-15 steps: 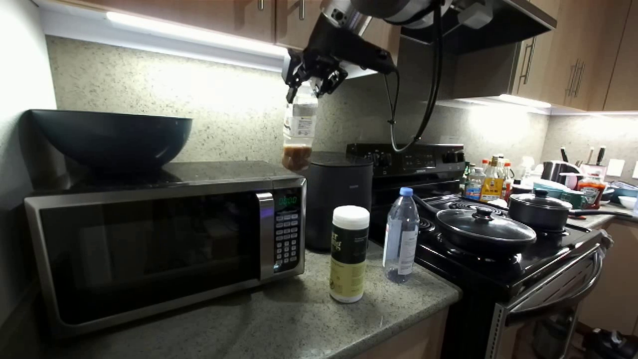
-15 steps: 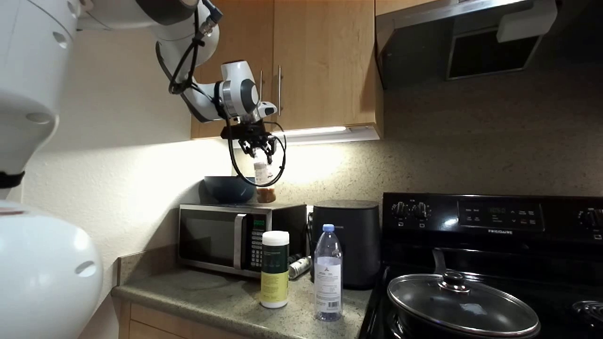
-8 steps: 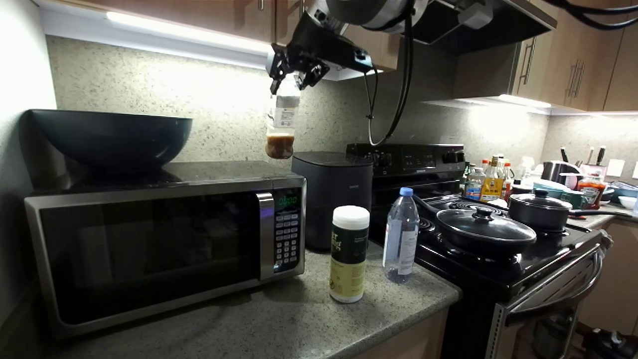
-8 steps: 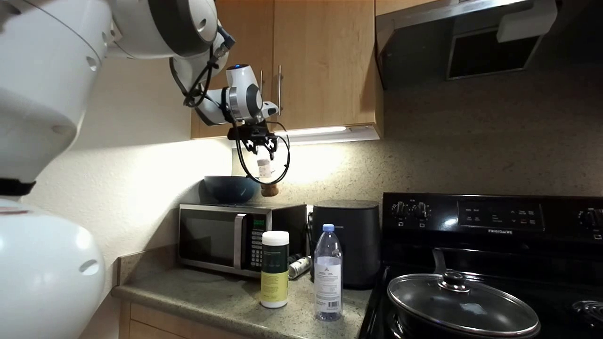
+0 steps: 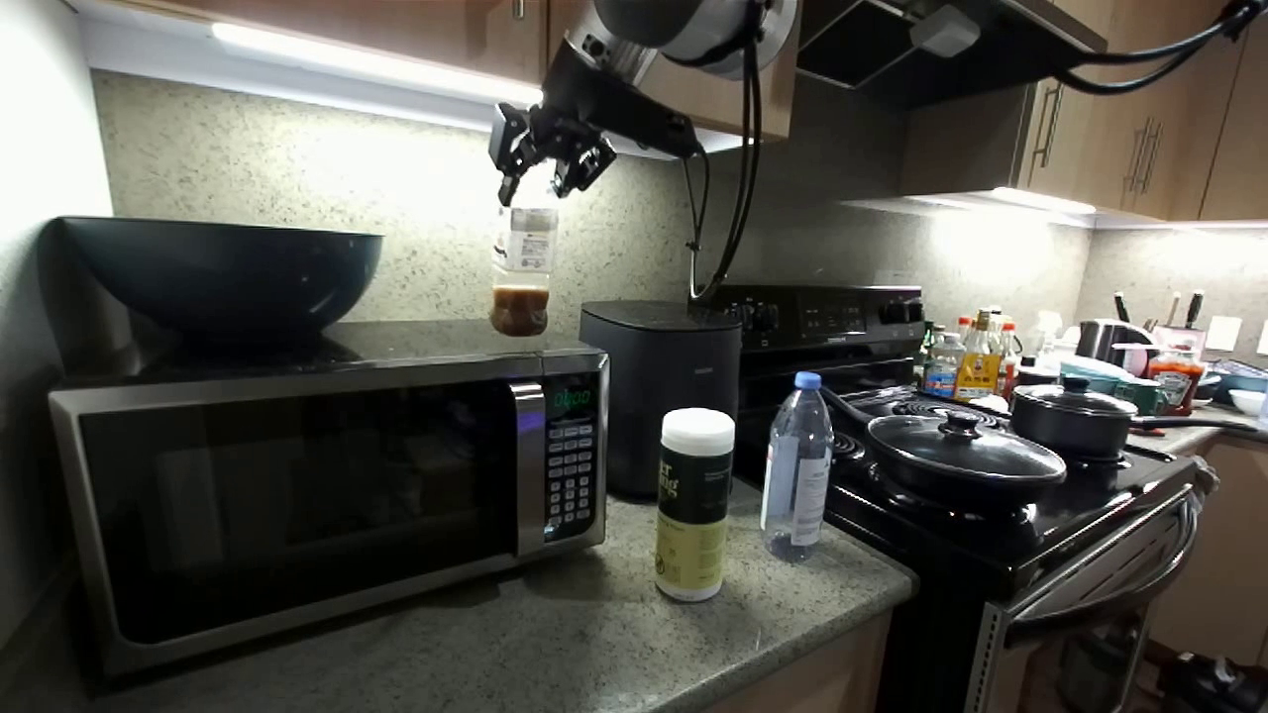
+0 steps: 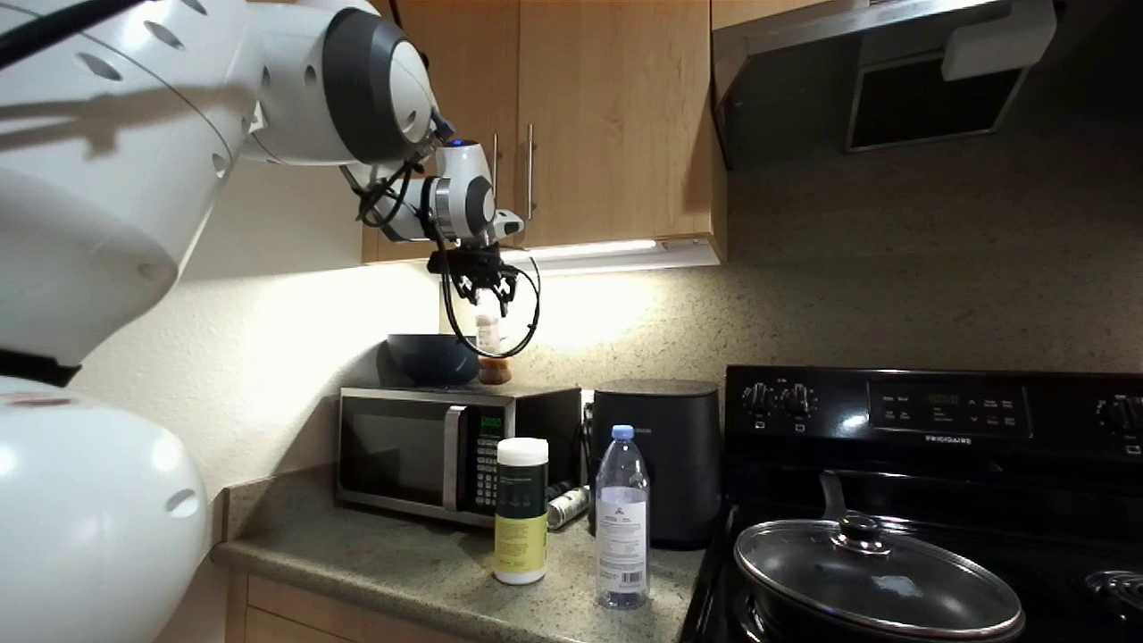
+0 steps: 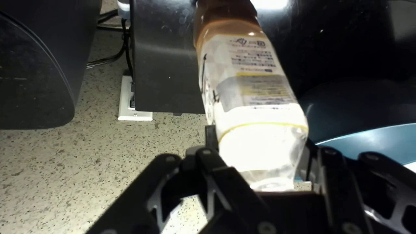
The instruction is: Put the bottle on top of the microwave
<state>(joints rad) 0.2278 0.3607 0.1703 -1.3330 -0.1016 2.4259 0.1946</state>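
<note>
One gripper (image 5: 535, 188) points downward, its two fingers clamped on the upper part of one small bottle (image 5: 520, 292), which is close to upright with brown liquid at its bottom. In the wrist view its white label shows yellow bands, two black marks and fine print too blurred to read. One white arm (image 6: 375, 89) reaches in from the left edge of an exterior view and bends down at the wrist, cables looping beside the bottle.

The bottle is over the top of one microwave (image 5: 297, 495); whether its base touches, I cannot tell. The microwave's display shows green digits. On it sits one dark blue bowl (image 5: 218, 272), well apart from the bottle.

Beside the microwave stands one black appliance (image 5: 664, 396). Nearer the counter's edge are one canister (image 5: 693, 515), the letters "er" and "ng" showing in large type, and one blue-capped water bottle (image 5: 797, 465) with a white label. Farther out, one stove (image 6: 839, 402) reads FRIGIDAIRE, and on it are two lidded vessels, a frying pan (image 5: 951, 475) and a saucepan (image 5: 1070, 426)
</note>
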